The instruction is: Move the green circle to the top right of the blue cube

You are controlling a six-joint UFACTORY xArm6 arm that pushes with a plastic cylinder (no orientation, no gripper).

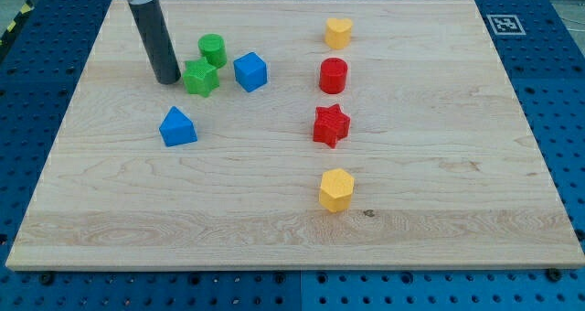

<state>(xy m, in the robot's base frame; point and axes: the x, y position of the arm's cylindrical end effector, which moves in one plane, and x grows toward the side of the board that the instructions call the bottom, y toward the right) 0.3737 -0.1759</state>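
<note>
- Resting on a blue pegboard bench [548, 101]: one pale wooden board [439, 210], eight blocks on it, one dark rod above it. All places below are given relative to the blue cube [249, 71].
- Yellow blocks, two. Nearest the view's bottom, a yellow hexagonal block [335, 189], well apart from the cube, down and to the view's right.
- Red blocks, two. A red star [331, 125] lies to the cube's right and somewhat lower.
- Blue blocks, two. A blue wedge-like block [177, 127] lies below the cube and to its left, apart from it.
- Blue cube: the landmark itself, in the board's upper left part.
- Green blocks, two. A green star [201, 77] sits just beside the cube on its left; a narrow gap may separate them, hard to tell.
- A red cylinder [333, 75] stands level with the cube, to its right, well apart.
- Rod: my tip [167, 79] rests on the board left of the cube, just beside the green star's far side, at or very near contact. It has no pincer, so nothing is grasped or released.
- Task's thing: the green circle [212, 50] stands above and left of the cube, close to the green star's top.
- A second yellow block [337, 33], shape unclear, lies above and right of the cube.
- Markings: one black-and-white square tag [503, 24] at the board's top right corner, farthest from the cube; no readable writing.
</note>
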